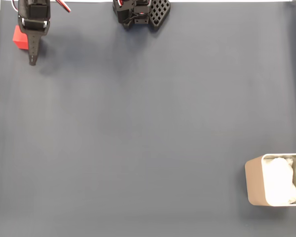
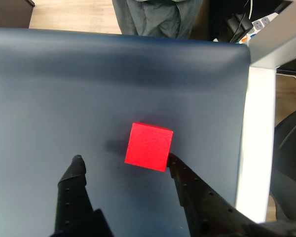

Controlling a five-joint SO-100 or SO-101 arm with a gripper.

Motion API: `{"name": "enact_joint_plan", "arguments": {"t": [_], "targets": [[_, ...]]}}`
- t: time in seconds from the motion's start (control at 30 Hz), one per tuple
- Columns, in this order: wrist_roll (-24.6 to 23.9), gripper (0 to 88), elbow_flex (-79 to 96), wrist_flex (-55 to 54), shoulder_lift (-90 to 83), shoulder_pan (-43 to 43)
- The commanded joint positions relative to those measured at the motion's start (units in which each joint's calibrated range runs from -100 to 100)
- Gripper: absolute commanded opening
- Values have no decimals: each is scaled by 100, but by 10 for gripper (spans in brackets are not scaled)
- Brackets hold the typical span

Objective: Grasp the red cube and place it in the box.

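- A dark blue mat is covering the table.
- The box is sitting at the fixed view's lower right edge, holding white soft lining.
- The red cube is lying at the mat's upper left corner, well apart from the box.
- The gripper is hanging spread open, one fingertip touching the cube's corner.

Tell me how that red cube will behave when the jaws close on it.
The red cube looks rigid with flat matte faces, so it probably grips without slipping or rolling. It sits skewed to the gripper, one jaw tip at its corner, so it may twist first.
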Motion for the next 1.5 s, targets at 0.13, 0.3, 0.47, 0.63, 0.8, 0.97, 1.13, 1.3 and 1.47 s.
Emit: {"name": "enact_joint_plan", "arguments": {"t": [0.13, 0.3, 0.47, 0.63, 0.8, 0.97, 1.13, 1.3, 1.47], "targets": [[-49, 380, -362, -145, 129, -69], [-68, 381, -426, -145, 207, -83], [-93, 381, -472, -203, 216, -118], [-147, 381, -508, -235, 129, -225], [-161, 382, -499, -235, 34, -282], [-161, 383, -508, -260, 25, -282], [-171, 383, -517, -301, 25, -289], [-234, 384, -563, -383, 16, -353], [-278, 385, -627, -383, 16, -424]]}}
